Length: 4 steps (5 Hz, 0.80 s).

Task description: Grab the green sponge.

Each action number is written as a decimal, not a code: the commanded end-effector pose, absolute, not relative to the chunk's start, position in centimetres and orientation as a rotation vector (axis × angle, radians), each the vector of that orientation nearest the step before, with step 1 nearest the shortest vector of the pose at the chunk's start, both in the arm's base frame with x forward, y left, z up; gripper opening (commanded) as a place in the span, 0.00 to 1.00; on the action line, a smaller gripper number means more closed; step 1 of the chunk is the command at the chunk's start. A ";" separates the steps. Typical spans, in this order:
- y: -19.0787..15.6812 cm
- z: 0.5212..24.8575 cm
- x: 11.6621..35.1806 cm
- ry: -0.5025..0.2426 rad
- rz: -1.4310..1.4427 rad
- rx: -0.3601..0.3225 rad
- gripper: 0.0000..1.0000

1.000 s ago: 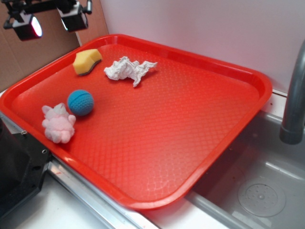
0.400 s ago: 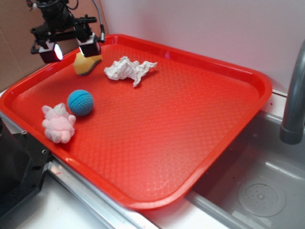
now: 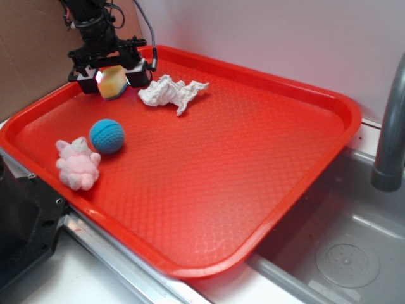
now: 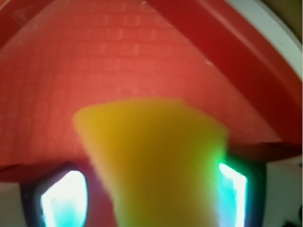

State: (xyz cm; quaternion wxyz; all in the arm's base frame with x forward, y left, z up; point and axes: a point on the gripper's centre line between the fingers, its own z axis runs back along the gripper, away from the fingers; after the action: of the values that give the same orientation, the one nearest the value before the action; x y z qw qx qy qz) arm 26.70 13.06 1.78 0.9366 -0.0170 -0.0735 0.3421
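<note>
At tray's far left corner: green sponge (image 3: 112,83), yellow face up, between the fingers.
Gripper (image 3: 111,78): open, straddling the sponge; has come down since a moment ago.
Beside: white paper (image 3: 172,92).
Nearer: blue ball (image 3: 106,136), pink toy (image 3: 77,164).
Base: red tray (image 3: 253,152).

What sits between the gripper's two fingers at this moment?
The small yellow foam sponge sits between the gripper fingers, with nothing else there. The exterior view shows a pad on each side; the wrist view shows it filling the gap above the red plastic tray.

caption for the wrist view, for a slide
Wrist view: gripper straddling the yellow body of the green sponge over the red tray.
</note>
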 end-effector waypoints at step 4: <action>4.6 13.0 23.9 -0.164 0.705 -0.014 0.00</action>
State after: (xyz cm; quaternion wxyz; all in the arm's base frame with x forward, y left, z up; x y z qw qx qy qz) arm 23.76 4.23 11.71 0.9356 -0.0039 -0.0563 0.3485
